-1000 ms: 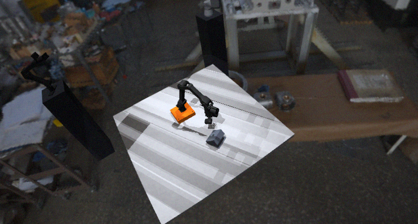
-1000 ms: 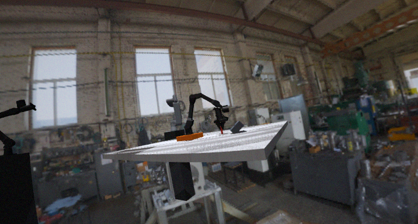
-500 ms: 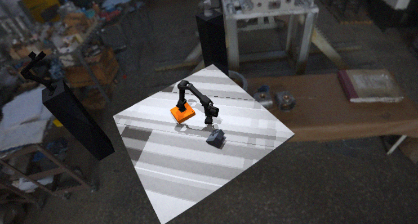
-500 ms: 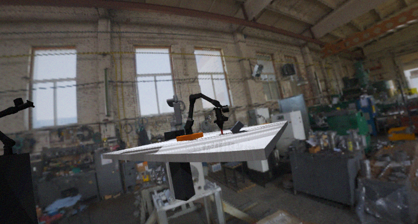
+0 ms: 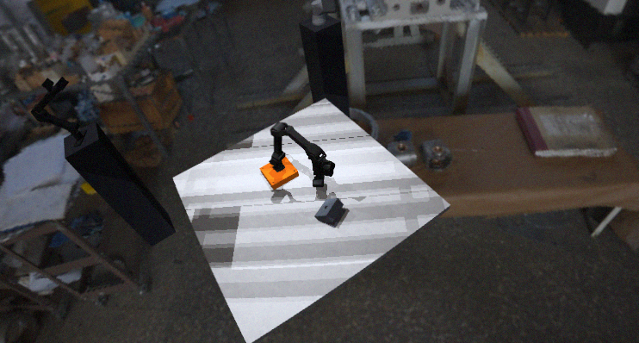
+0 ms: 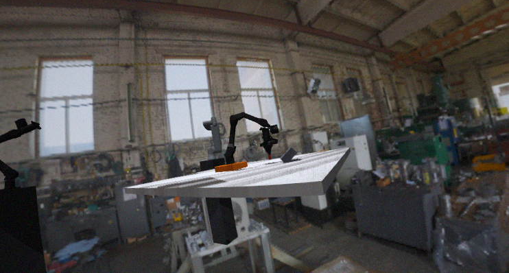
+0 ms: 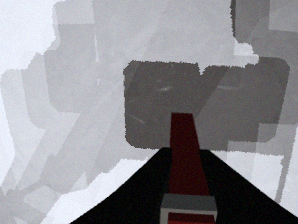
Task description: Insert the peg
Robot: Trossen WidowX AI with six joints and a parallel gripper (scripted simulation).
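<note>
Top view: the arm reaches out from its orange base plate [image 5: 291, 176], end effector [image 5: 318, 182] pointing down at the striped worktop [image 5: 286, 269], with the grey sloped panel [image 5: 330, 210] just beyond it.

Exterior view: the red peg [image 6: 269, 155] pokes out below the end effector [image 6: 269, 150], near the panel [image 6: 288, 154].

Wrist view: the end effector's dark fingers are clamped tight on the square-sided red peg [image 7: 185, 163], which points down above the worktop.
</note>
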